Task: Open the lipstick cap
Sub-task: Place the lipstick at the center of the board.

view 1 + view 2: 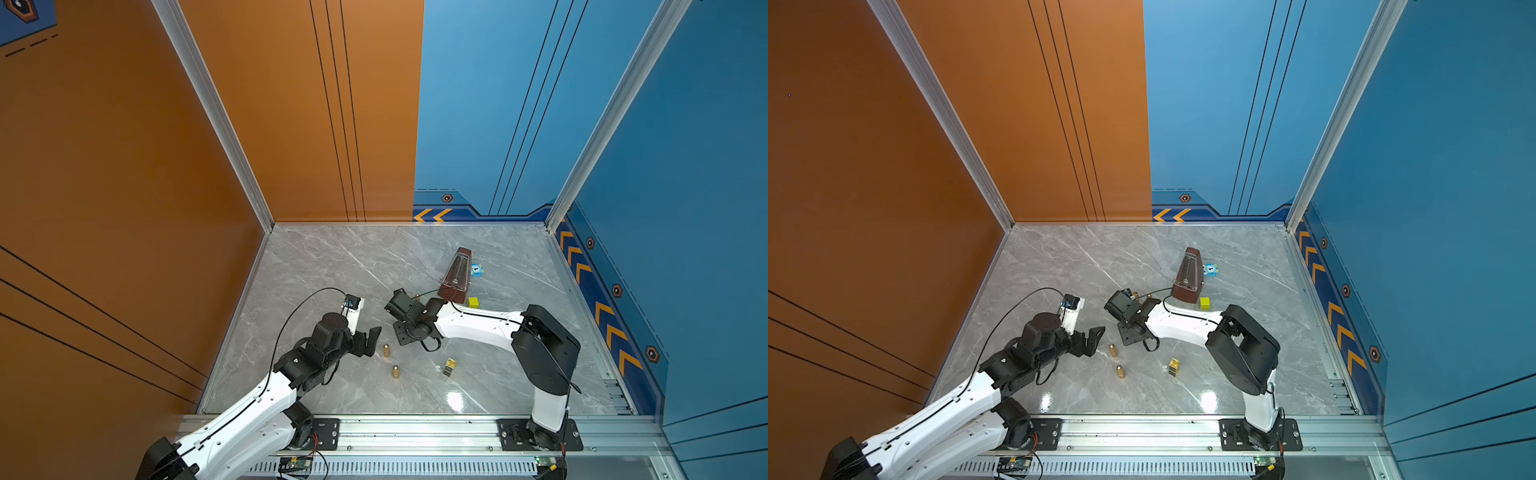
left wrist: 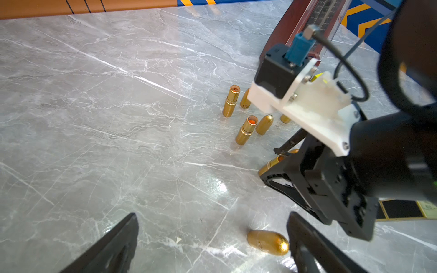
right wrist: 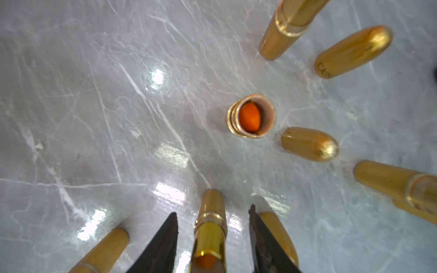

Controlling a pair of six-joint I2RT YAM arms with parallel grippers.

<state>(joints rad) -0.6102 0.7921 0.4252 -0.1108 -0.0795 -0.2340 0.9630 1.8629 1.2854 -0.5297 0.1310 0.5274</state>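
The left claw (image 2: 212,215) gapes empty beside a loose cap (image 2: 268,242), the right claw (image 3: 212,210) stands released either side of the uncapped lipstick (image 3: 209,236) on the worktop (image 3: 94,118), more gold tubes (image 3: 251,117) crowd beyond, a metronome (image 1: 455,274) farthest.

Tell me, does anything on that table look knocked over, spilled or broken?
Nothing stands out. The opened lipsticks and their loose gold caps all seem to stand upright on the marble table; nothing looks spilled or broken.
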